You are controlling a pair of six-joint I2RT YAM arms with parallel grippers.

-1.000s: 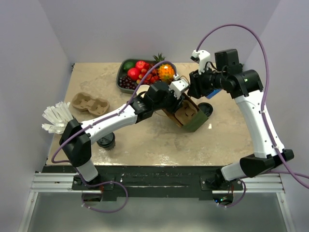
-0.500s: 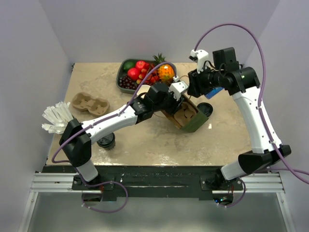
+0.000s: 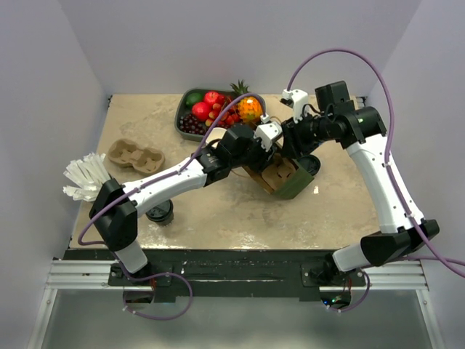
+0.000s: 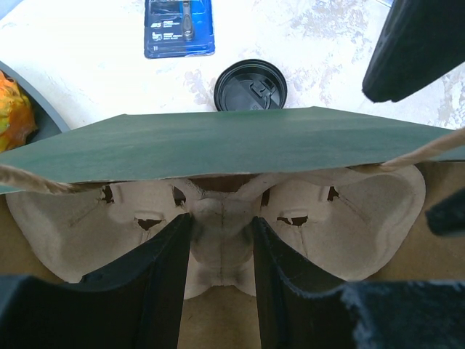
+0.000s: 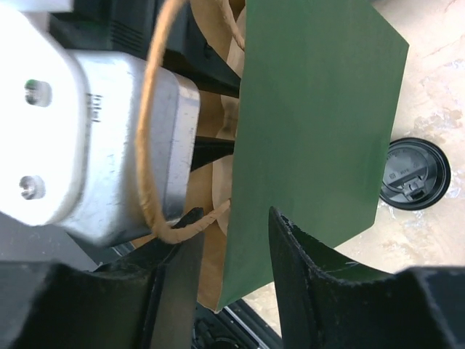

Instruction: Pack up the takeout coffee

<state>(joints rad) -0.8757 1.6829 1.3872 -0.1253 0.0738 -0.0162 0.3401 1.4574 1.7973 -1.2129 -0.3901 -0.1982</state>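
gripping carrier inside bag with left fingers; right fingers straddle bag wall, grip unclear.

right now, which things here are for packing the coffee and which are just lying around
For the job:
takeout coffee
green paper bag
cup carrier inside the bag

Lying about:
loose black lid
stack of white cups
spare carrier
fruit tray
blue packet

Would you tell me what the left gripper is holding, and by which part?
The left gripper pinches the carrier by its middle ridge, inside the bag.
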